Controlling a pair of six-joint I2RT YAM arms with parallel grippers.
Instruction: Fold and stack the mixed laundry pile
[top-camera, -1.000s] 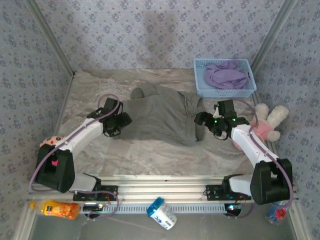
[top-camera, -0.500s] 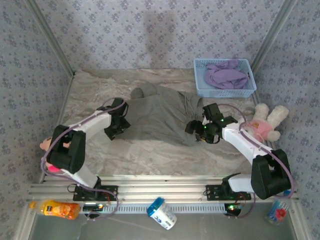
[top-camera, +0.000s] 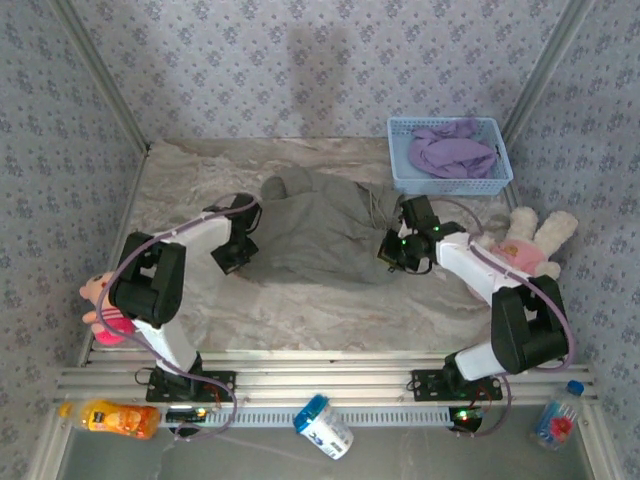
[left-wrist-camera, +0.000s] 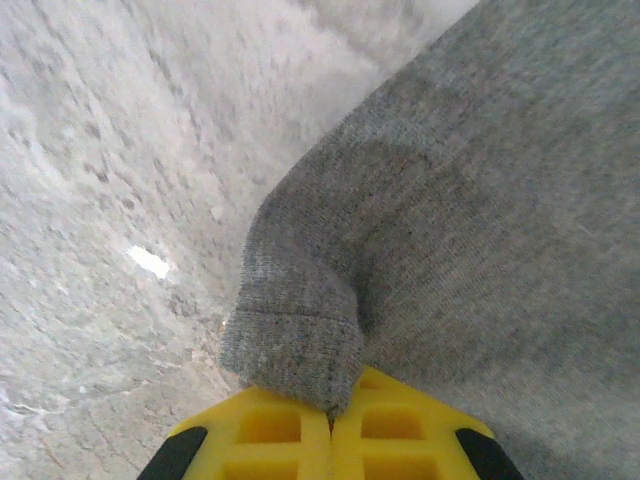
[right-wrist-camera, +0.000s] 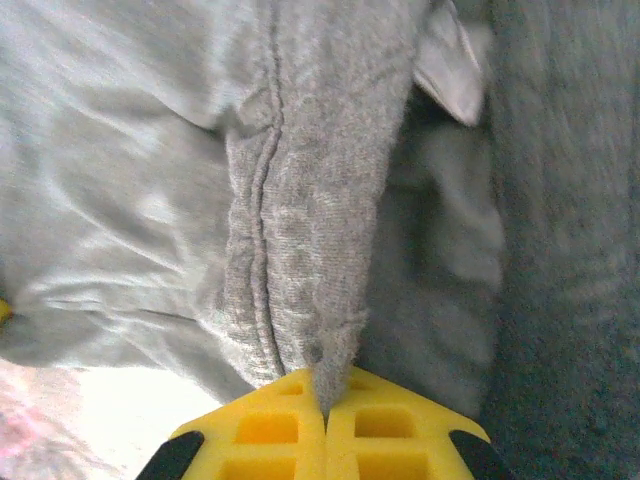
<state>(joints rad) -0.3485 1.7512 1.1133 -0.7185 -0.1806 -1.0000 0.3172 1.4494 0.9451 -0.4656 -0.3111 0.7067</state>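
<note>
A plain gray garment (top-camera: 318, 228) lies spread across the middle of the table. My left gripper (top-camera: 238, 247) is shut on its left corner; in the left wrist view that gray corner (left-wrist-camera: 295, 330) is pinched between the yellow fingers (left-wrist-camera: 270, 430). At the garment's right edge my right gripper (top-camera: 392, 248) is shut on it, and the right wrist view has a hemmed gray fold (right-wrist-camera: 320, 300) caught between the yellow fingers (right-wrist-camera: 390, 425). A lavender-purple garment (top-camera: 450, 152) lies bunched inside the light blue basket (top-camera: 398, 172) at the back right.
A pink-and-white plush toy (top-camera: 525, 245) lies beside the right arm, and another plush (top-camera: 100, 300) sits at the left edge. Below the front rail lie an orange bottle (top-camera: 118, 418), a blue-and-white container (top-camera: 325, 425) and a small bottle (top-camera: 555, 420). Patterned walls enclose the table.
Both grippers moved in onto the gray garment's left and right edges and shut on the cloth. The garment's edges have bunched slightly inward.
</note>
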